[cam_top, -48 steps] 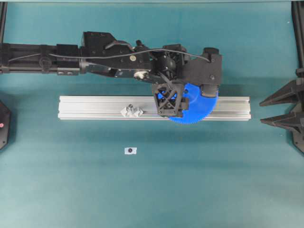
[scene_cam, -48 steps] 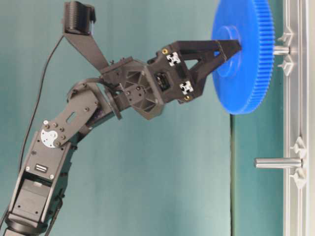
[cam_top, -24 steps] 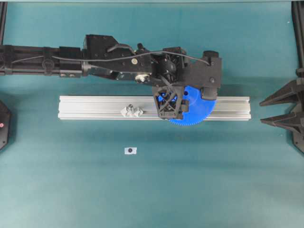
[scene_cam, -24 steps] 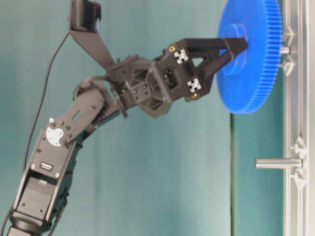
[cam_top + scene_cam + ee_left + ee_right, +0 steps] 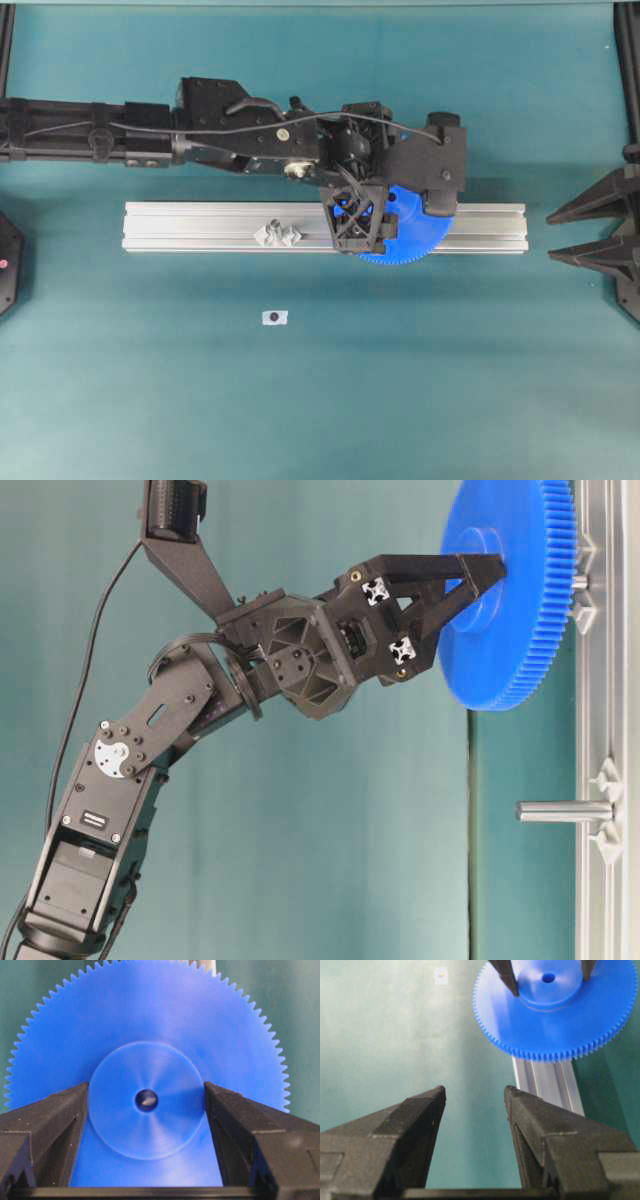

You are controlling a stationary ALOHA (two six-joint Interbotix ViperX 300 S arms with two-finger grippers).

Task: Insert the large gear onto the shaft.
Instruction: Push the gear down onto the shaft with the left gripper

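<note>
Left gripper (image 5: pixel 146 1110) squeezes gear (image 5: pixel 150 1025) by hub, hole on shaft (image 5: pixel 580 581). Next: push down straight, let go. Right gripper (image 5: pixel 474 1105) open, empty.

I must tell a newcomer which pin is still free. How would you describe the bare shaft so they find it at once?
Find the long aluminium rail lying across the teal table. Two upright silver pins stand on it: one goes into the large gear gripped by the left gripper. The free shaft stands apart, bare and fully exposed.
</note>
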